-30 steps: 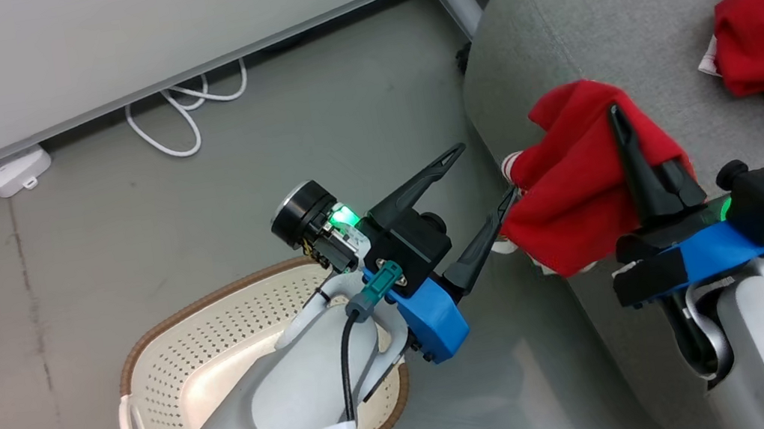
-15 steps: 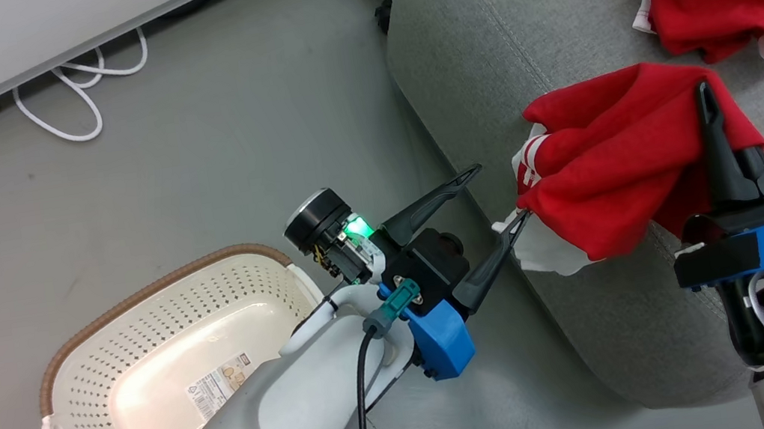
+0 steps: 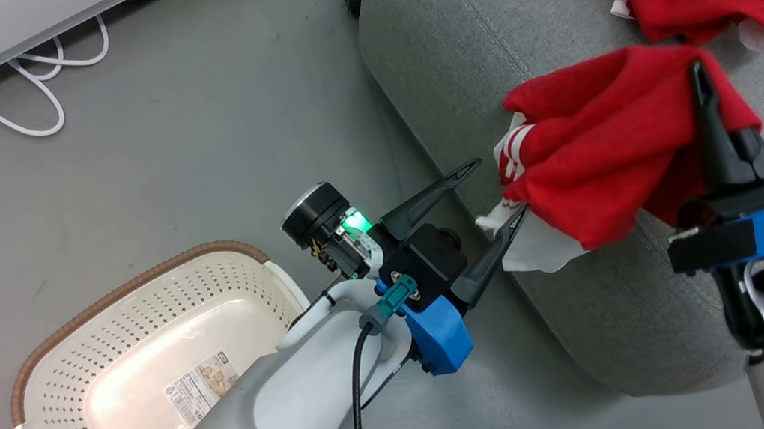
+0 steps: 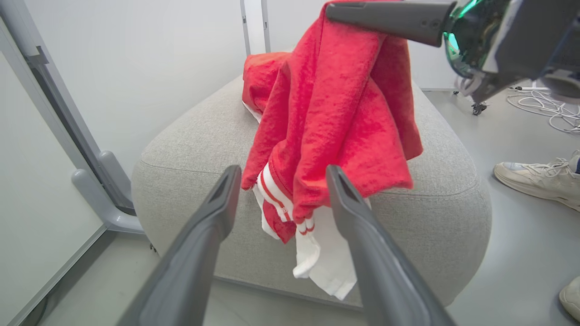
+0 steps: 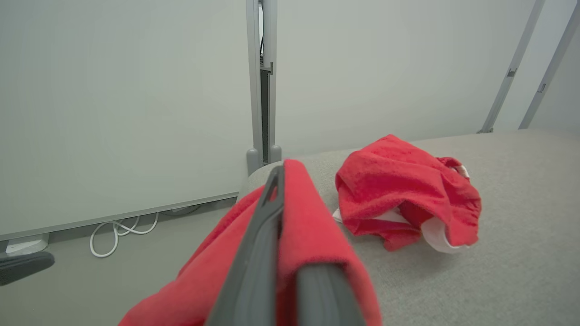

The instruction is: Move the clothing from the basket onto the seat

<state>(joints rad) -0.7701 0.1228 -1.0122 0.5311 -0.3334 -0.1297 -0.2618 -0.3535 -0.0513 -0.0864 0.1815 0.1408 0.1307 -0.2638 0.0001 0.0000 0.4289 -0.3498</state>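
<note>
Right wrist view is showing the right gripper (image 5: 277,177) with its two dark fingers pressing together, pinching a fold of a red garment (image 5: 312,235) that is draping over their right side. From where I'm standing, the cloth is hanging long from those fingers, its length running back from the tips and off to their left, down past the rounded edge of the seat (image 3: 477,41). So the white-striped hem is dangling off the side rather than lying on the cushion. That loose end is hanging just beyond the left gripper (image 3: 499,188), whose fingers are standing spread wide and holding nothing; whether the lower tip is brushing the white cloth, I can't tell. Ahead of the closed right fingers and slightly to their right, the flat top of the cushion is waiting, with a second red garment (image 5: 398,185) resting on it. I'm judging the right arm the nearer one, needing to carry forward of its tips before letting go. The basket (image 3: 91,349) is sitting well behind the left fingers.
</note>
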